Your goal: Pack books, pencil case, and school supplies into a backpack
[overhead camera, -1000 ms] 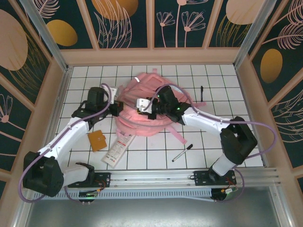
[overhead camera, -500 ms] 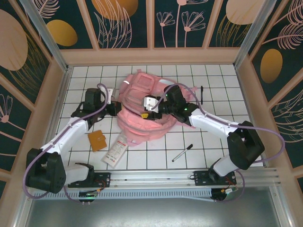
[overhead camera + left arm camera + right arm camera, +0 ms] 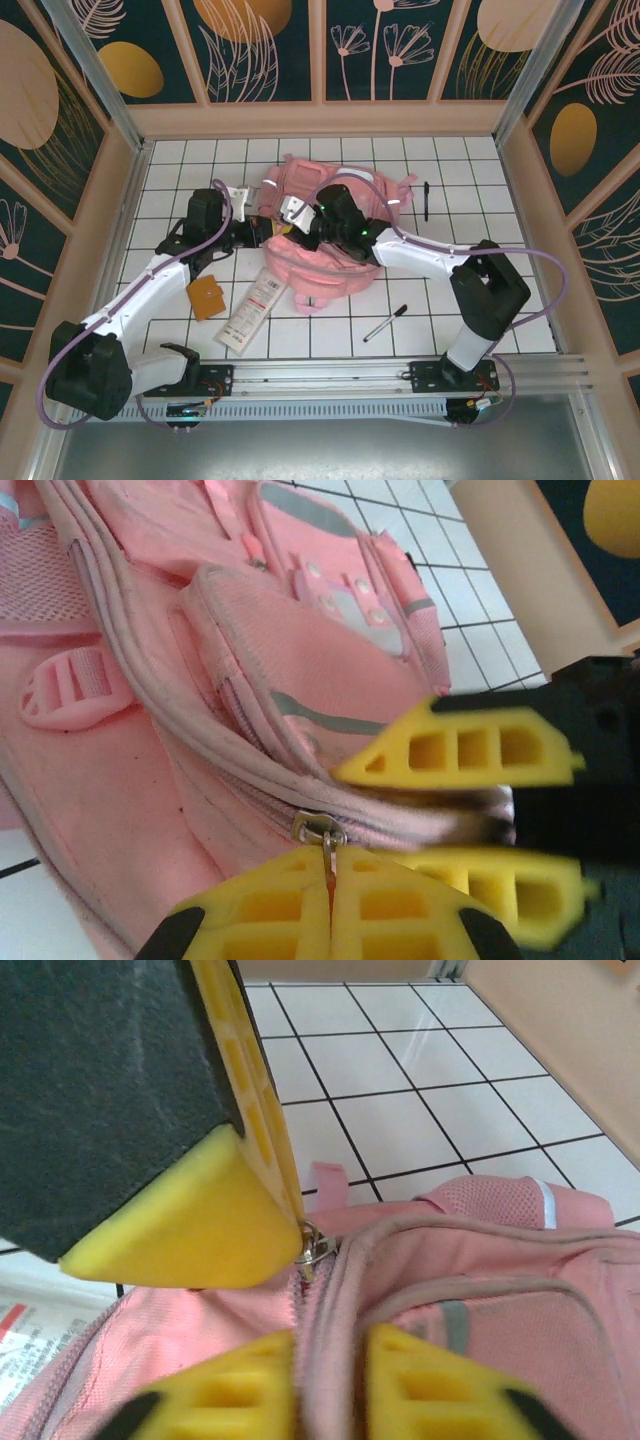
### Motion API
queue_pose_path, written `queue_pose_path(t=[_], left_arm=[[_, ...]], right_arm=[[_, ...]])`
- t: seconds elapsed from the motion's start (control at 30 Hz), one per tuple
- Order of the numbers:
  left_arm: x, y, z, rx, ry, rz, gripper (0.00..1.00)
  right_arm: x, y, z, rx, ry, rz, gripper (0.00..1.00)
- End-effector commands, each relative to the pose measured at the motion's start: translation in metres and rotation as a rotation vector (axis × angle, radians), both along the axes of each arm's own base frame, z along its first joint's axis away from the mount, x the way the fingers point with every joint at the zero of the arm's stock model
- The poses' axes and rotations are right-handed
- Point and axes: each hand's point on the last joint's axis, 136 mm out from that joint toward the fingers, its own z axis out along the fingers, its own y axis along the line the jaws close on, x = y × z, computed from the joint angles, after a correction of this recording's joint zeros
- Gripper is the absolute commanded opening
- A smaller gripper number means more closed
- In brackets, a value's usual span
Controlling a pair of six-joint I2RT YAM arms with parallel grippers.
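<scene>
The backpack (image 3: 330, 272) is laid flat on the table (image 3: 453, 321) between both arms, its zip not yet opened. The left gripper (image 3: 330, 892) is pinched shut on the zipper pull (image 3: 322, 830), so the slider can be drawn along. The right gripper (image 3: 330, 1390) is clamped on the seam (image 3: 330, 1290) just beside it, likely to hold the fabric taut against that pull. The pencil case (image 3: 250, 310), square item (image 3: 207, 297) and a pen (image 3: 385, 323) are left nearby for packing.

White gridded tabletop (image 3: 470, 160), dark floral wall panels (image 3: 265, 50), wooden trim (image 3: 320, 120)
</scene>
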Motion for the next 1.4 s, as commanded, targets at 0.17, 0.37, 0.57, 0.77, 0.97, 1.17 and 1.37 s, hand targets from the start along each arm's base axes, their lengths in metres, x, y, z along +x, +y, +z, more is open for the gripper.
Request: queue_pose_path(t=[0.17,0.37,0.57,0.77,0.97,1.17,1.37], left_arm=[[0.025,0.022,0.008,0.261,-0.211,0.001,0.0],[0.052,0.045,-0.035,0.379,-0.151,0.034,0.0],[0.085,0.072,-0.059,0.44,-0.119,0.123,0.0],[0.104,0.077,-0.094,0.501,-0.05,0.132,0.0],[0.111,0.079,-0.103,0.522,-0.024,0.137,0.14],[0.078,0.04,-0.046,0.367,-0.266,-0.073,0.53],[0.014,-0.015,-0.008,0.436,-0.585,-0.434,0.98]], right_arm=[[-0.042,-0.028,0.004,-0.194,-0.248,0.314,0.0],[-0.054,-0.043,0.025,-0.17,-0.401,0.426,0.0],[-0.062,-0.053,0.038,-0.166,-0.435,0.457,0.0],[-0.07,-0.064,0.036,-0.174,-0.457,0.49,0.0],[-0.061,-0.071,0.037,-0.14,-0.45,0.428,0.04],[-0.036,-0.081,0.041,-0.021,-0.223,0.155,0.51],[0.009,-0.144,0.06,0.114,-0.03,-0.439,0.99]])
